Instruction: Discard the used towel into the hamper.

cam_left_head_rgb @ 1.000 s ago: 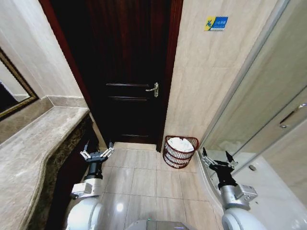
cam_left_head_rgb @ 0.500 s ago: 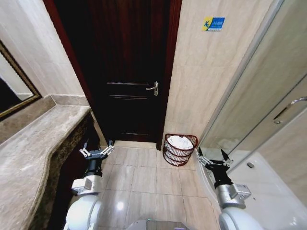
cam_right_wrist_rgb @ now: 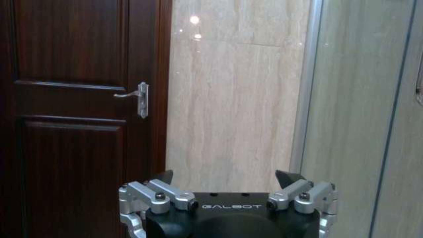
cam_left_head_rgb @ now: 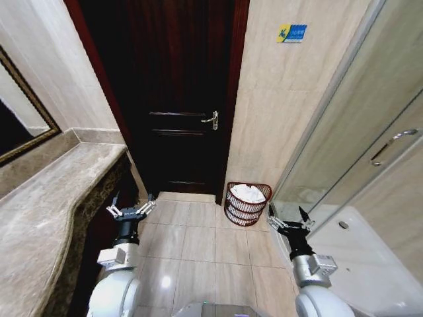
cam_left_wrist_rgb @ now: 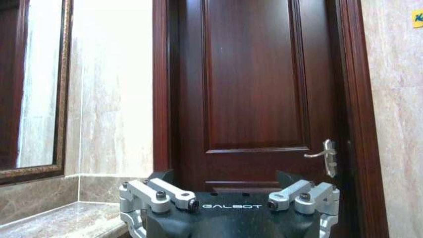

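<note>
Against the tiled wall just right of the dark door (cam_left_head_rgb: 178, 99), the hamper (cam_left_head_rgb: 247, 204) stands on the floor with a white towel (cam_left_head_rgb: 248, 193) heaped inside it. Over the last second the whole head view has shifted, so the camera has moved: the hamper now sits a little higher and farther off, suggesting the robot is backing away with the drop done. Both arms are held out level in front. The left gripper (cam_left_head_rgb: 131, 209), near the marble counter (cam_left_head_rgb: 46, 218), has its fingers spread with nothing between them; so does the right gripper (cam_left_head_rgb: 290, 220), beside the glass shower panel (cam_left_head_rgb: 357, 145). The hamper is a round, open-weave, reddish-brown basket, tapering slightly downward.
</note>
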You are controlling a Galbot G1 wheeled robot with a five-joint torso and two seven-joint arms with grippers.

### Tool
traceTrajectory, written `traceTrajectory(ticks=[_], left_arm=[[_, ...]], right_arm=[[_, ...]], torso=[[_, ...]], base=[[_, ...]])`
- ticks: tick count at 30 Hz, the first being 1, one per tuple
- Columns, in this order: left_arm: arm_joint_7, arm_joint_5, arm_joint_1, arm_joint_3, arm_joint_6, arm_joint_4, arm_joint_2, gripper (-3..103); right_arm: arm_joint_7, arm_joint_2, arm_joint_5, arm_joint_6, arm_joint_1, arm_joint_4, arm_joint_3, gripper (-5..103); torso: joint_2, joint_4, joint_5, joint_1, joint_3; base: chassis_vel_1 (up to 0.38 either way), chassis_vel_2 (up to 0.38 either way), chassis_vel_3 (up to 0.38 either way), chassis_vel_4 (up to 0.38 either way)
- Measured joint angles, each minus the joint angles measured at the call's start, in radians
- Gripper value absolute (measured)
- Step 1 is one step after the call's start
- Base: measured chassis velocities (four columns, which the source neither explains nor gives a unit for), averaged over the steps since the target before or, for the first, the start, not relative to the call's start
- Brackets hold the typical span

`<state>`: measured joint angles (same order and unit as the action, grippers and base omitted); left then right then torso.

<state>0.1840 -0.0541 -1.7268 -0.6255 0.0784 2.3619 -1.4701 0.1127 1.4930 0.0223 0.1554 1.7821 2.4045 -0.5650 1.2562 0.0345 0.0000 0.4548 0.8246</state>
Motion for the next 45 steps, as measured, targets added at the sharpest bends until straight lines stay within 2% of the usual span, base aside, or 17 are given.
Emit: traceTrajectory(ticks=[37, 45], left_arm=[[-0.019, 0.033, -0.010, 0.013, 0.000, 0.014, -0.023, 100], [-0.002, 0.051, -0.009, 0.010, -0.002, 0.011, -0.026, 100]], right_arm=[[0.007, -0.007, 0.033, -0.034, 0.030, -0.002, -0.015, 100], [0.008, -0.008, 0.037, -0.043, 0.030, -0.004, -0.015, 100]], torso=[[0.000, -0.0001, 0.0002, 0.000, 0.000], [0.000, 0.0000, 0.0000, 0.000, 0.000]], base=[[0.042, -0.046, -0.040, 0.045], [0.052, -0.044, -0.043, 0.055]])
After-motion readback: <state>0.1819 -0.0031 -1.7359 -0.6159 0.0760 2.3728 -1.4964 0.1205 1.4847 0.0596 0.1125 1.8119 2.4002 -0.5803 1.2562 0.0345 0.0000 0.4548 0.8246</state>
